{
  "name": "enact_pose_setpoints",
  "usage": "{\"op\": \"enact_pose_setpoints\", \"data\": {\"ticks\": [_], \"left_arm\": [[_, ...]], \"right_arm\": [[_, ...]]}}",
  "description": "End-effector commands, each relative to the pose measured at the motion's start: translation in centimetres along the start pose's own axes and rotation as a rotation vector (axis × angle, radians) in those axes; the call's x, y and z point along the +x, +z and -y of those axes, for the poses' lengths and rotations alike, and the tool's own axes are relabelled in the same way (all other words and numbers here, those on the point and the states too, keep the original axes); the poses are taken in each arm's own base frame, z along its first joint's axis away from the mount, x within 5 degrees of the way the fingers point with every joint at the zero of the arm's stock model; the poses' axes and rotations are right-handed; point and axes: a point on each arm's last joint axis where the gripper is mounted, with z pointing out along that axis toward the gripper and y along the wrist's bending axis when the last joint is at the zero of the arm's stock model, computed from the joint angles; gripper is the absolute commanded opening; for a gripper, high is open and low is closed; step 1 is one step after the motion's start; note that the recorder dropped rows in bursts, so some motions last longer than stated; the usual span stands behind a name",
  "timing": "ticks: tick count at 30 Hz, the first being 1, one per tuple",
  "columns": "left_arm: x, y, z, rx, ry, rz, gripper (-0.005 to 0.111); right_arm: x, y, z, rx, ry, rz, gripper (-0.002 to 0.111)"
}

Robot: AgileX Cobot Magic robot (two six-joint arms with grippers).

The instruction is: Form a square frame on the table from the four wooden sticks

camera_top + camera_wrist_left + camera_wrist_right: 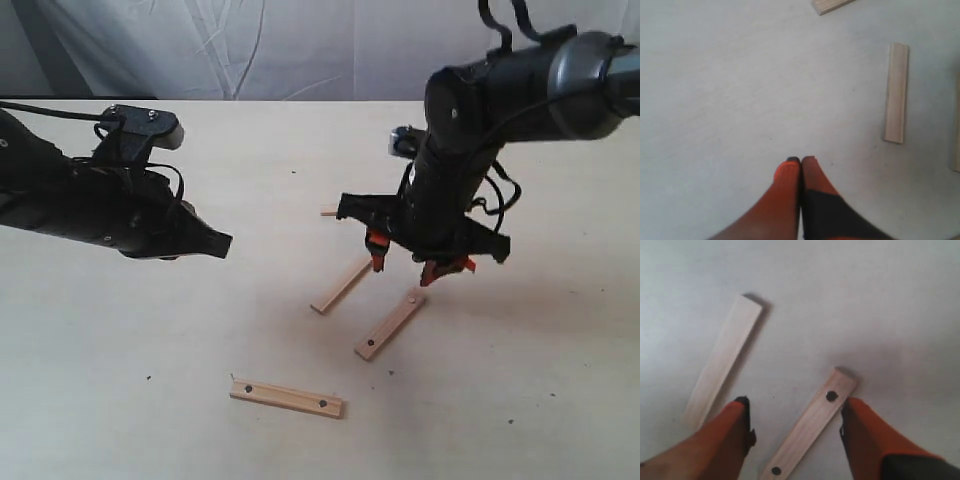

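Four wooden sticks lie apart on the table [150, 330]; no square frame shows. A plain stick [340, 286] [725, 360] and a dotted stick [390, 325] [810, 427] lie side by side, slanted. Another dotted stick [286, 397] lies nearer the front. Only the end of a fourth stick [329, 210] shows from behind the right arm. My right gripper [408, 268] [795, 404] hangs open well above the table, and the dotted stick's far end lies below its fingers, untouched. My left gripper [222, 243] [801, 160] is shut and empty, well left of the sticks.
A wrinkled grey-white cloth [250, 45] hangs behind the table's back edge. The left arm's black body [90, 205] stretches over the table's left side. In the left wrist view a plain stick [896, 92] lies ahead, with another stick's end [832, 5] beyond it.
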Motion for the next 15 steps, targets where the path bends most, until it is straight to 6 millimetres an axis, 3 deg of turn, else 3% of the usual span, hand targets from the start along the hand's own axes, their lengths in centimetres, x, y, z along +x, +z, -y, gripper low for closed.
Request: {"op": "enact_pose_setpoints", "data": {"ticks": [1,15], "left_arm": [[0.0,-0.1,-0.9,-0.026,-0.047,0.015,0.0],[0.0,-0.1,-0.8,-0.019,-0.051,0.008,0.0]], "right_arm": [[1.5,1.5,1.1,-0.019,0.089,-0.01,0.054],[3.5,3.1,0.2,0.001,0.16,-0.016,0.054]]}}
